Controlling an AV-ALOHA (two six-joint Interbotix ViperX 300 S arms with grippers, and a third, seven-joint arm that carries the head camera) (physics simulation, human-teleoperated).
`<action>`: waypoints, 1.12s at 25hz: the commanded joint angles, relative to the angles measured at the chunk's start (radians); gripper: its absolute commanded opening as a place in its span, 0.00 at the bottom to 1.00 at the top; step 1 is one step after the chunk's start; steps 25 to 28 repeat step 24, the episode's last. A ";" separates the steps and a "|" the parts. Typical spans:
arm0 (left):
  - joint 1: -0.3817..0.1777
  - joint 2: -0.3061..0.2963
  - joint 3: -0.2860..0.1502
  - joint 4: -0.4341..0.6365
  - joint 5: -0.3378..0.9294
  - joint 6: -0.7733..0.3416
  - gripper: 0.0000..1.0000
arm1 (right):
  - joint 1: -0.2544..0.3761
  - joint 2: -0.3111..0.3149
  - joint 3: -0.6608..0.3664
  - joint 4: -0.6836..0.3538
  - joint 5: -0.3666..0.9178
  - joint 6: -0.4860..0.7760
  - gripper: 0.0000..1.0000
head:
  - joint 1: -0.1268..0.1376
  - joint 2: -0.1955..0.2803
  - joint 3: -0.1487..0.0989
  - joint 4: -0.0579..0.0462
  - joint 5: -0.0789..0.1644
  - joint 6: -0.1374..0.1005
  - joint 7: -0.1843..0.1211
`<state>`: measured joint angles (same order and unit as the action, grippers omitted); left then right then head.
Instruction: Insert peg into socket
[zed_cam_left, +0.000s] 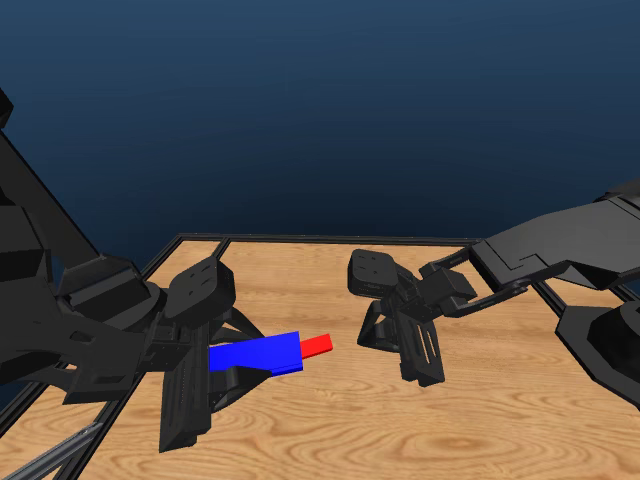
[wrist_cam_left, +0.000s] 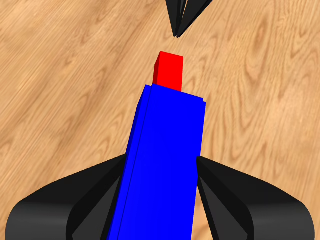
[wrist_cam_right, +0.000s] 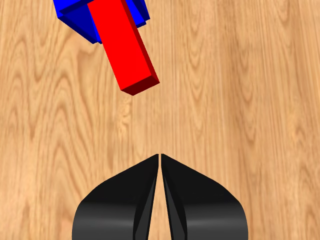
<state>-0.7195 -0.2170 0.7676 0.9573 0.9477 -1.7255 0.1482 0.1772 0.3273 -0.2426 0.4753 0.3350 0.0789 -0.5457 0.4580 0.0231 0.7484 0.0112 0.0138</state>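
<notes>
We hold the bright blue rectangular box-like socket (zed_cam_left: 256, 353) in the left gripper (wrist_cam_left: 162, 175), whose fingers (wrist_cam_left: 222, 192) are closed against its two long sides. The block is lifted clear of the wooden counter (zed_cam_left: 330, 440) and points its hollow end toward the right arm. The thin bright red rectangular peg (zed_cam_left: 316, 346) sits in that hollow end, with only a short red length protruding; how deep it reaches inside we cannot tell.

The right gripper (wrist_cam_right: 160, 157) stands apart from the peg, on the far side of a gap of bare counter. Its fingers (wrist_cam_right: 135, 185) are pressed together tip to tip and hold nothing.

We judge the insertion step largely done, since the peg stays in the socket without support from the right arm. If deeper seating is required, the next move calls for the right gripper's closed tips to press the exposed red end along the socket axis while the left grip holds steady. Otherwise, keep the socket level so the peg does not slide out
</notes>
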 joint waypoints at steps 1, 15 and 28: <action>0.016 -0.011 -0.020 0.014 -0.011 0.007 0.00 | 0.006 0.035 -0.095 -0.001 -0.063 -0.022 0.00 | -0.004 -0.010 -0.018 0.000 -0.010 0.003 0.002; -0.034 -0.016 -0.011 0.015 0.054 -0.060 0.00 | 0.017 0.163 -0.296 0.044 -0.057 -0.121 0.00 | 0.009 -0.011 -0.017 0.004 -0.011 0.003 -0.009; -0.024 0.012 0.009 0.042 0.055 -0.085 0.00 | -0.004 -0.007 0.037 0.133 -0.342 0.002 0.00 | 0.004 -0.015 -0.019 0.002 -0.018 0.000 -0.005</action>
